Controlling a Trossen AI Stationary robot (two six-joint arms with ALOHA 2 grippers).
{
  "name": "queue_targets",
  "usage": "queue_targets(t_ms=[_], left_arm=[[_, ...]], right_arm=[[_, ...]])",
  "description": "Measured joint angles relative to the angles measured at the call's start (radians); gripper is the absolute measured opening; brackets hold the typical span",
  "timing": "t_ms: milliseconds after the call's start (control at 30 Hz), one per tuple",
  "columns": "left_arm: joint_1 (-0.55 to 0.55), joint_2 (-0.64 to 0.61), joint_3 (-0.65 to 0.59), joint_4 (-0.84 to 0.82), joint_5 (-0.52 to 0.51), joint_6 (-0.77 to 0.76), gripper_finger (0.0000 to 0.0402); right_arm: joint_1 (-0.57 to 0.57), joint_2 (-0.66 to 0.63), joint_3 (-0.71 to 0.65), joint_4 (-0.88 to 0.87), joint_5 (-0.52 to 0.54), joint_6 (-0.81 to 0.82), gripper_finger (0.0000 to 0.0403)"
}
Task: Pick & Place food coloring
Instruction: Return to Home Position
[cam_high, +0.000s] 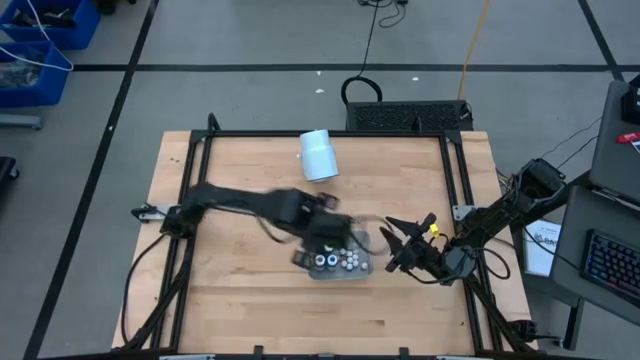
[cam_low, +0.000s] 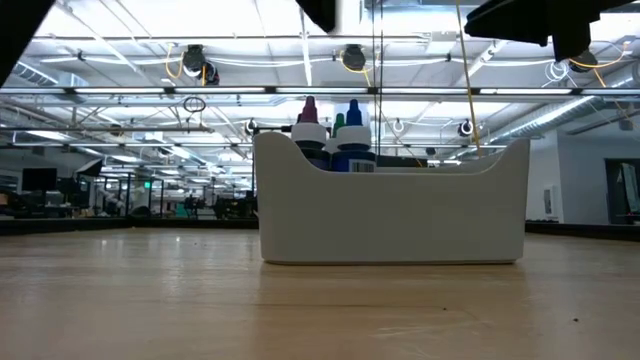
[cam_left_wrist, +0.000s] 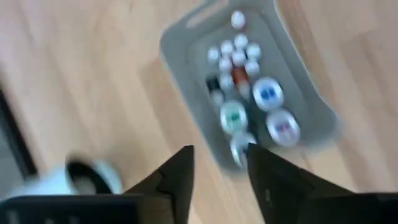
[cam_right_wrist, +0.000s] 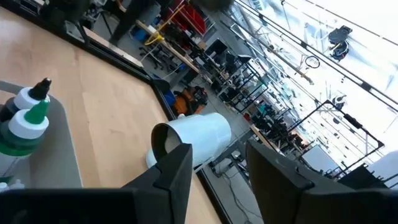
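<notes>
The food coloring (cam_high: 338, 262) is a set of small bottles standing in a grey tray (cam_high: 364, 270) near the table's middle. The left wrist view shows several small white caps and larger round tops (cam_left_wrist: 249, 93). In the low view, coloured tips (cam_low: 330, 135) rise above the tray wall (cam_low: 390, 215). My left gripper (cam_high: 324, 240) hangs above the tray's left end, pointing steeply down, open and empty (cam_left_wrist: 219, 163). My right gripper (cam_high: 392, 245) waits level just right of the tray, open and empty (cam_right_wrist: 217, 163). It sees a green-tipped bottle (cam_right_wrist: 28, 121).
A pale-blue cylinder (cam_high: 320, 155) lies on its side at the table's far middle, its open end toward the tray. Bare wooden tabletop (cam_high: 230, 290) lies left of and in front of the tray. A black frame borders the table.
</notes>
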Motion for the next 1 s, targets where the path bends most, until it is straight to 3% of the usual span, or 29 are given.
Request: queue_targets(t_ms=[133, 300, 400, 533, 667, 867, 1000], left_arm=[[-0.024, -0.189, -0.055, -0.058, -0.035, -0.115, 0.009], [-0.067, -0.486, -0.258, 0.073, -0.102, -0.185, 0.0009], [-0.097, -0.705, -0.508, 0.258, -0.135, -0.202, 0.0014], [-0.131, -1.005, -0.933, 0.595, -0.138, -0.211, 0.0006], [-0.095, -1.251, -1.314, 0.94, -0.065, -0.187, 0.0006], [-0.045, -1.486, -1.752, 1.323, -0.033, -0.153, 0.0004], [-0.04, -1.539, -1.97, 1.539, 0.007, -0.123, 0.0004]], right_arm=[[0.009, -0.005, 0.0, 0.0, 0.001, 0.017, 0.013], [0.033, -0.016, 0.0, -0.004, -0.013, 0.066, 0.009], [0.048, -0.044, -0.021, -0.003, -0.079, 0.102, 0.0056], [0.049, -0.137, -0.09, -0.005, -0.24, 0.176, 0.0011], [-0.009, -0.312, -0.173, -0.035, -0.414, 0.286, 0.0005], [-0.141, -0.651, -0.298, -0.381, -0.687, 0.608, 0.0001], [-0.242, -0.809, -0.374, -0.499, -0.839, 0.767, 0.0001]])
